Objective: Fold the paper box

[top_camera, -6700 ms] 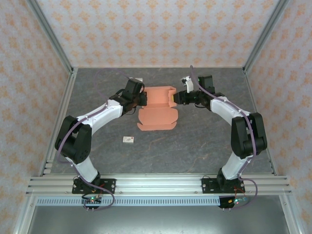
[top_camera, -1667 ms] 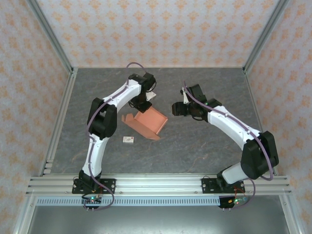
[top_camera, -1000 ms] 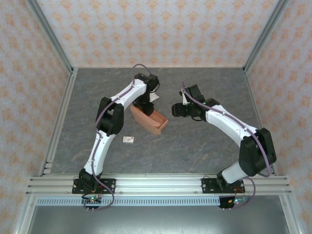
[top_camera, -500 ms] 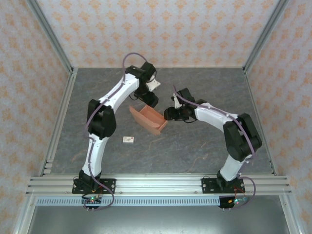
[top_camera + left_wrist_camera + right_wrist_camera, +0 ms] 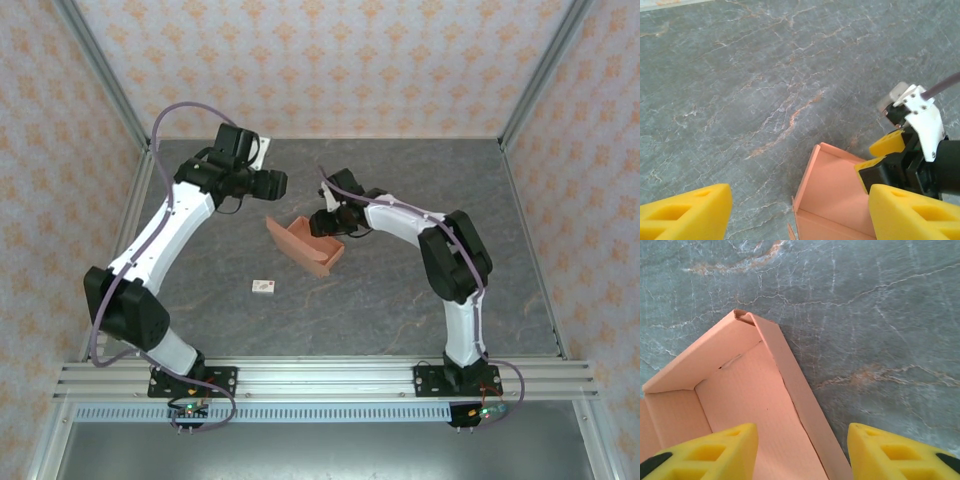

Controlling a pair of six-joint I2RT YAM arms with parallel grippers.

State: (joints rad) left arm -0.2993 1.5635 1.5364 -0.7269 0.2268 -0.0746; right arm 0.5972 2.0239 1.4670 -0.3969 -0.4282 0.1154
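1. The paper box (image 5: 303,245) was a shallow, open-topped tray of salmon-orange card. It lay askew on the grey marbled table (image 5: 400,300), about mid-table and between the two arms.
2. From the right wrist camera, its floor (image 5: 755,405) was flat and plain. The walls stood upright around it, and the far corner (image 5: 741,315) closed in a small tucked fold. A faint short crease marked the back wall.
3. From the left wrist camera, the box (image 5: 830,185) showed one thin upright wall along its left side and a folded edge at its near end.
4. The right gripper (image 5: 322,222) was at the box's far right corner. Its yellow fingers (image 5: 705,450) were spread astride the right-hand wall, one inside the tray and one outside, and neither pressed on the card.
5. The left gripper (image 5: 276,184) was raised behind the box and apart from it, with its fingers (image 5: 685,212) spread wide and nothing between them.
6. A small white tag (image 5: 263,287) lay on the table, near the box's front left.
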